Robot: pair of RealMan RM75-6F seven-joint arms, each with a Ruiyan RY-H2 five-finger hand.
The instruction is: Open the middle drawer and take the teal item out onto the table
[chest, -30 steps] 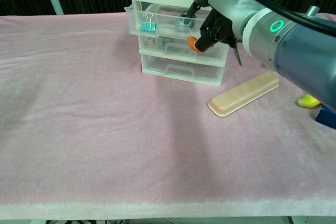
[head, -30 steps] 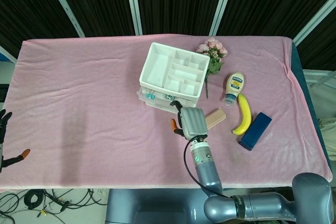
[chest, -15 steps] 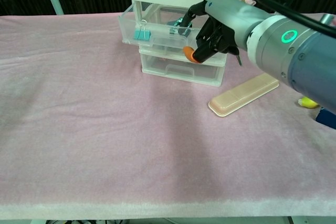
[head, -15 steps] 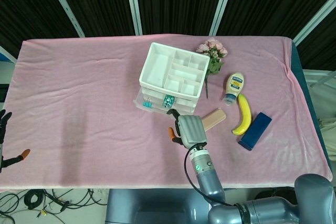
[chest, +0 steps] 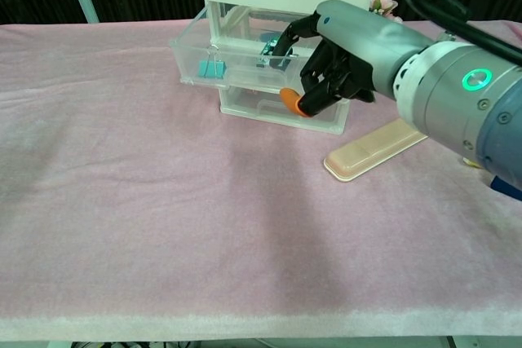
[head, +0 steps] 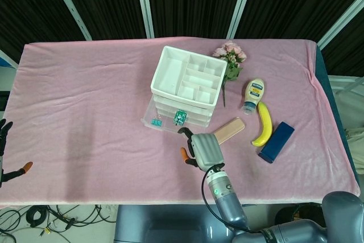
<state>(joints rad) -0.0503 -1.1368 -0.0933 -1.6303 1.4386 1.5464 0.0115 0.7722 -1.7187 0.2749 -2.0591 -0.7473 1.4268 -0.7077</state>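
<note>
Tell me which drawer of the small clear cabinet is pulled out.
The top drawer, holding teal clips; the right hand is at its front. The two drawers below sit closed.

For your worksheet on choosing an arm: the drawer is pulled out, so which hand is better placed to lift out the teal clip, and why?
The right hand: it is at the open drawer, beside the teal clip. The left hand sits at the table's left edge.
</note>
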